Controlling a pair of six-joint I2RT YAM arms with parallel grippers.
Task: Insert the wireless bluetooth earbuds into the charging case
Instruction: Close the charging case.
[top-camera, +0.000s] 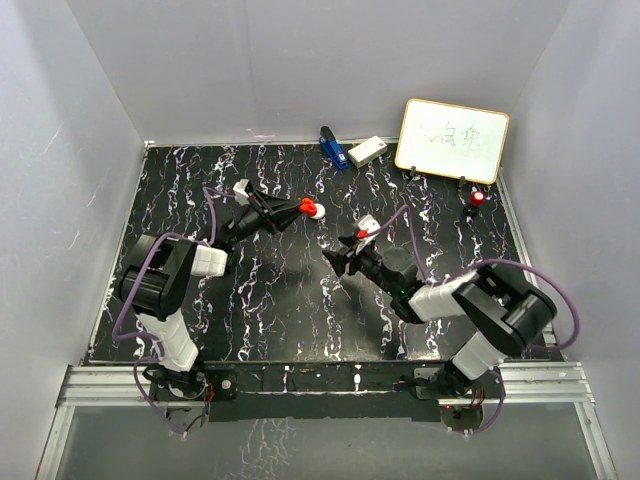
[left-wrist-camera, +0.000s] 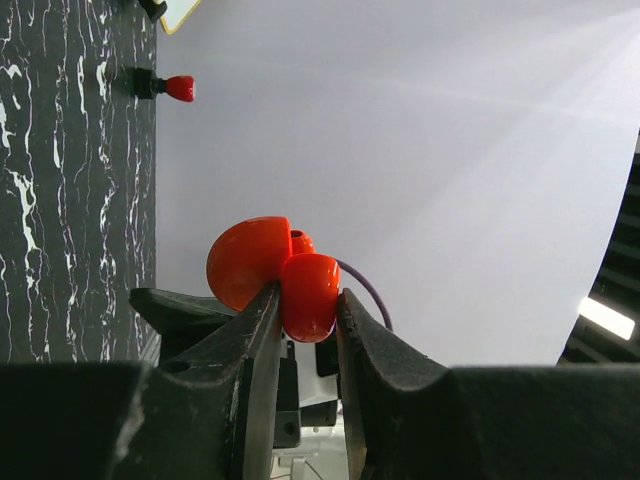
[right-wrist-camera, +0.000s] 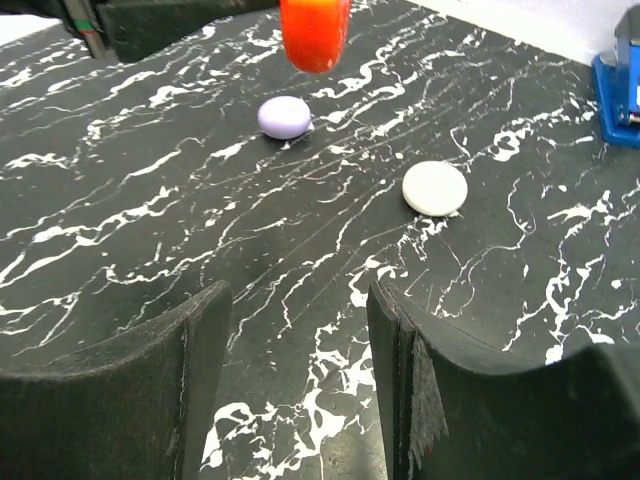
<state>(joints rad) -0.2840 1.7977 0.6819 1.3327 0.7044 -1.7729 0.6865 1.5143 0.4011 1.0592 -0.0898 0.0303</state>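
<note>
**A:** Right arm first. What's it got?

**B:** Nothing. My right gripper (right-wrist-camera: 295, 310) is nearest me. Its jaws are roughly half apart with only bare table (right-wrist-camera: 150, 200) between them, and it sits short of the red charging case (left-wrist-camera: 310, 295).

**A:** And the case?

**B:** It's in my left gripper (top-camera: 285, 212), jaws closed tight on its lower half, held up off the table. The lid (left-wrist-camera: 248, 262) is swung open. There's a small red nub (left-wrist-camera: 300, 240) at the case mouth. It could be an earbud, but I can't tell.

**A:** Other earbuds?

**B:** I can't pick any out. A purple disc (right-wrist-camera: 285, 117) lies on the table almost under the case. A white disc (right-wrist-camera: 435, 187) lies right of the case, apart from the purple one. Both look case-sized and closed, so I read them as cases, not buds.

**A:** Handling?

**B:** The case looks like hard glossy plastic, light and rounded, so I expect it to squirt out of a loose pinch. I'd grip the lower half across its flatter sides, as it's held at the moment, and never the lid, because the hinge looks like the weak spot. Buds would be tiny, stiff and slick. I'd pinch one across the body with the fingertips only, and not squeeze hard.

**A:** Far end?

**B:** A red-capped marker (left-wrist-camera: 178, 88) is well beyond the case. A whiteboard (top-camera: 452, 140) is farther back from the case again, by the rear wall.
</note>
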